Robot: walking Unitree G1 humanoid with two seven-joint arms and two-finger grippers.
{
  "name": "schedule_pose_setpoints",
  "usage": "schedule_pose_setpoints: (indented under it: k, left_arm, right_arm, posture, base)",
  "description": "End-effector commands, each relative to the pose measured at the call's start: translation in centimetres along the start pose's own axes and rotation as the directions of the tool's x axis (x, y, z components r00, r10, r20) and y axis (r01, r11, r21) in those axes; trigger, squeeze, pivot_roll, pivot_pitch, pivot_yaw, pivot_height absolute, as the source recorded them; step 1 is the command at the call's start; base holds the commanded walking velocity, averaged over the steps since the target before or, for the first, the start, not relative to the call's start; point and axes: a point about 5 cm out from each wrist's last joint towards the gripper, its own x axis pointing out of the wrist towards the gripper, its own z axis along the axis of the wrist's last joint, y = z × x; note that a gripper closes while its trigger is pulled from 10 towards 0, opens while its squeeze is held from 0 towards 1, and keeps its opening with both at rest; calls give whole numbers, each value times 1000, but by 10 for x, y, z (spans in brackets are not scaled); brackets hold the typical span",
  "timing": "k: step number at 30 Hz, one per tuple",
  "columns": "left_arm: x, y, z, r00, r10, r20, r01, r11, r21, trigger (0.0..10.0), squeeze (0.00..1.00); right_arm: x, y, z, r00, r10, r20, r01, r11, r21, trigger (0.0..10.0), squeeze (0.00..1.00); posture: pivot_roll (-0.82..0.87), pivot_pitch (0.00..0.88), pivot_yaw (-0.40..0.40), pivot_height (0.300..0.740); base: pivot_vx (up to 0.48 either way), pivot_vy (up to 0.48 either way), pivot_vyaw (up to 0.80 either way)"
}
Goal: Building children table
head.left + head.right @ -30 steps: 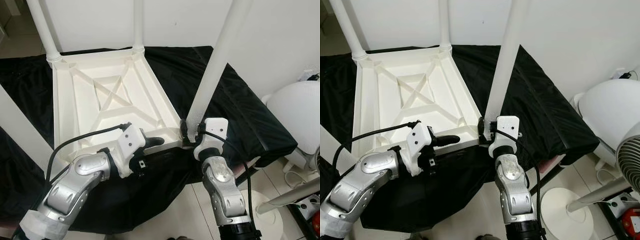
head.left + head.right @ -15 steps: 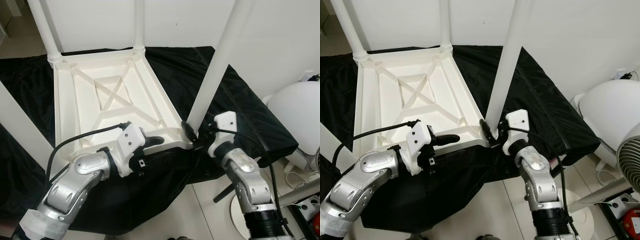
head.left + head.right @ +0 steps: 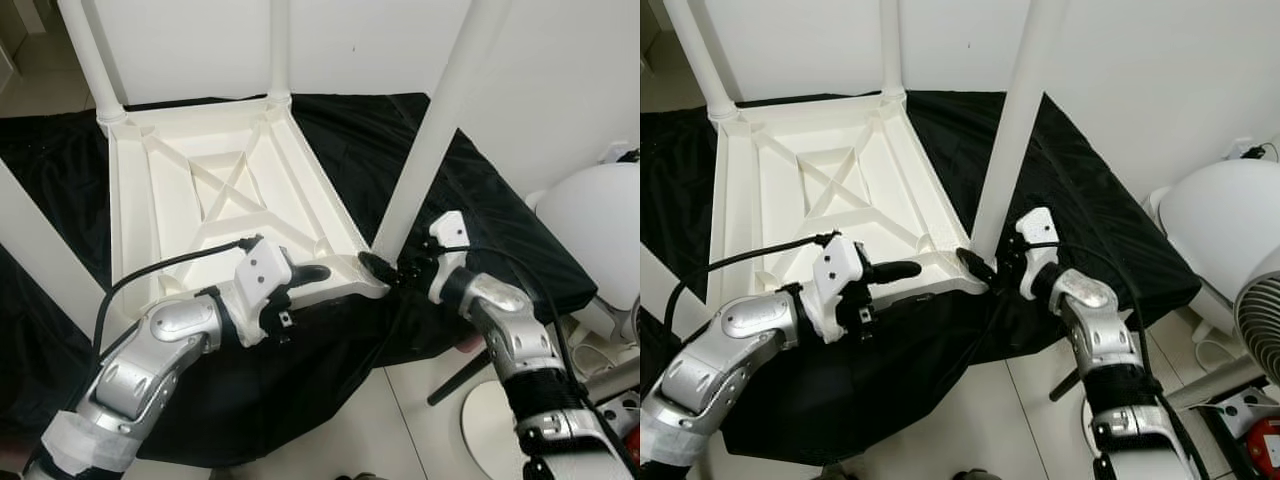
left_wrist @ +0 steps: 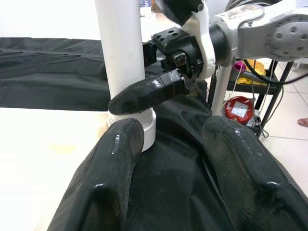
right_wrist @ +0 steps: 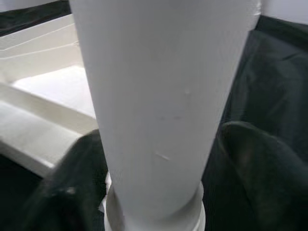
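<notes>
Your left arm was bent across in front, its hand [image 3: 318,273] pointing right with fingers [image 4: 108,178] spread apart. Your right arm reached in from the right, elbow out, its hand [image 3: 376,266] with fingers [image 5: 255,159] parted.

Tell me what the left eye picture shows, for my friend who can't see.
The right pincer straddles the base of a tall round white plastic leg on an upside-down white plastic table. The left pincer rests at its near edge.
</notes>
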Motion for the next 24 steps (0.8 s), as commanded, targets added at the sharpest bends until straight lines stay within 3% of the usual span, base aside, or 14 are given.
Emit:
schedule_pose_setpoints:
  k: [1, 2, 3, 4, 12, 18, 21, 23, 24]
  left_arm:
    - [0, -1, -1, 999, -41, -5, 41, 999, -9, 10000, 0]
    - [0, -1, -1, 999, -40, -5, 40, 999, -9, 10000, 0]
    - [0, -1, -1, 999, -40, -5, 40, 999, -9, 10000, 0]
    - [0, 0, 0, 999, -39, -4, 39, 999, -8, 10000, 0]
    - [0, -1, 0, 999, -33, -1, 33, 999, -11, 10000, 0]
    - [-1, -4, -1, 1000, -28, -2, 28, 999, -17, 10000, 0]
    - [-2, -4, -1, 1000, -26, -2, 26, 1000, -18, 10000, 0]
    - [-2, -4, -2, 1000, -24, -4, 24, 999, -21, 10000, 0]
    - [-2, -4, -2, 1000, -24, -4, 24, 999, -21, 10000, 0]
  right_arm:
    - [-1, -1, -3, 1000, 25, -13, -25, 1000, -8, 4392, 0]
    - [-1, -3, -3, 999, 42, -22, -42, 999, -14, 3098, 0]
    - [-1, -3, -3, 999, 42, -22, -42, 999, -14, 3098, 0]
    - [0, -4, -3, 998, 53, -28, -53, 998, -18, 0, 0]
    - [-1, -7, -4, 996, 81, -22, -81, 997, 3, 0, 0]
    - [-3, 0, -7, 998, 62, 2, -62, 996, 57, 0, 0]
    - [-2, 5, -9, 1000, 22, 14, -23, 997, 73, 0, 0]
    - [0, 5, -14, 993, -121, -11, 121, 990, 67, 0, 0]
    - [0, 5, -14, 993, -121, -11, 121, 990, 67, 0, 0]
  posture:
    - [52, 80, -11, 740]
    - [52, 80, -11, 740]
    - [52, 80, -11, 740]
    - [53, 81, -14, 740]
    - [52, 84, -24, 740]
    - [52, 91, -33, 740]
    - [50, 96, -34, 740]
    - [48, 100, -35, 740]
    - [48, 100, -35, 740]
  base:
    - [0, 0, 0]
    - [0, 0, 0]
    - [0, 0, 0]
    - [0, 0, 0]
    - [0, 0, 0]
    - [0, 0, 0]
    - [0, 0, 0]
    - [0, 0, 0]
    - [0, 0, 0]
